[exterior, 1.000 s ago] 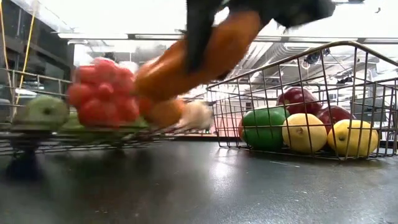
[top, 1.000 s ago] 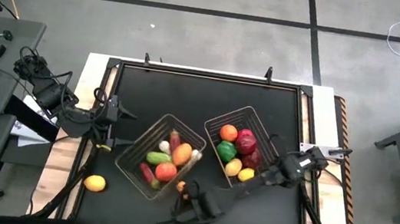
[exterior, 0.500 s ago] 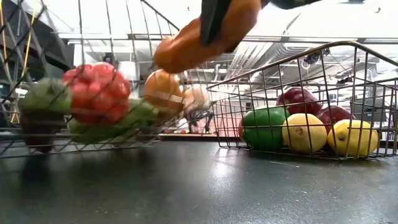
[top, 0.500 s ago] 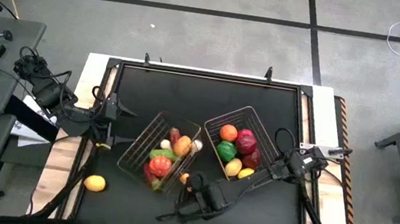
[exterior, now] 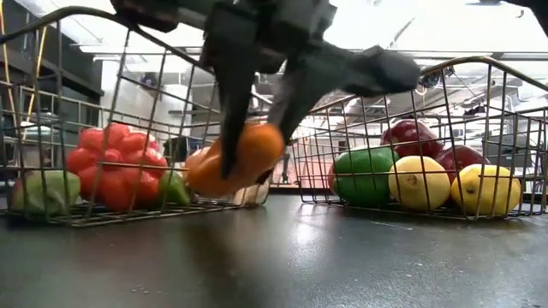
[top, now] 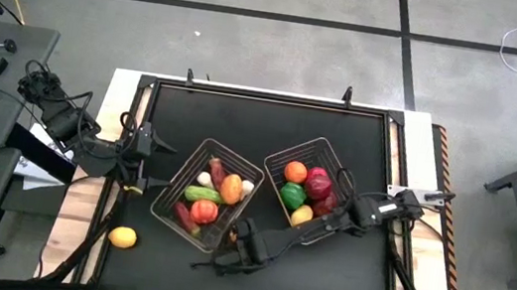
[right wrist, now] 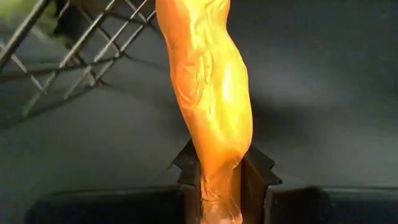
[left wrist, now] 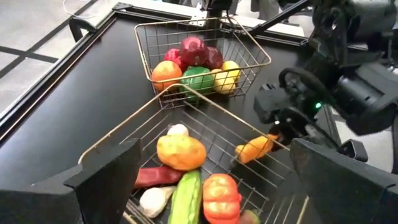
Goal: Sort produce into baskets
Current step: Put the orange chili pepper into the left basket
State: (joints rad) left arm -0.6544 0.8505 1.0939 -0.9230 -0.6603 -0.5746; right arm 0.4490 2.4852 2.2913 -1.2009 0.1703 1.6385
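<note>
Your right gripper (exterior: 257, 128) has its fingers pinched narrow on an orange carrot-shaped veggie (exterior: 235, 160). In the right wrist view the piece (right wrist: 211, 93) runs straight out from between the two pads, with one end wedged down in the gap. It hangs clear of the black table (top: 271, 127), right by the near rim of the left basket (top: 171, 182). From the left wrist view the veggie (left wrist: 256, 148) sits just outside that basket's wire side, though I can't tell whether it touches the mesh.

The left basket already holds a red pepper (exterior: 107, 162), a green piece (exterior: 43, 190), a cucumber (top: 202, 195), a round orange one (left wrist: 180, 152) and a small white one (left wrist: 177, 130). The right basket (top: 332, 155), on the far side of the fingers, has a green fruit (exterior: 364, 175), two yellow lemons (exterior: 419, 182), a dark red apple (exterior: 411, 137) and an orange (top: 295, 172).

Your left gripper (left wrist: 211, 180) is parked back at the left edge of the table with its fingers spread wide, nothing between them. One yellow-orange fruit (top: 122, 237) lies loose on the table, well apart from both baskets.
</note>
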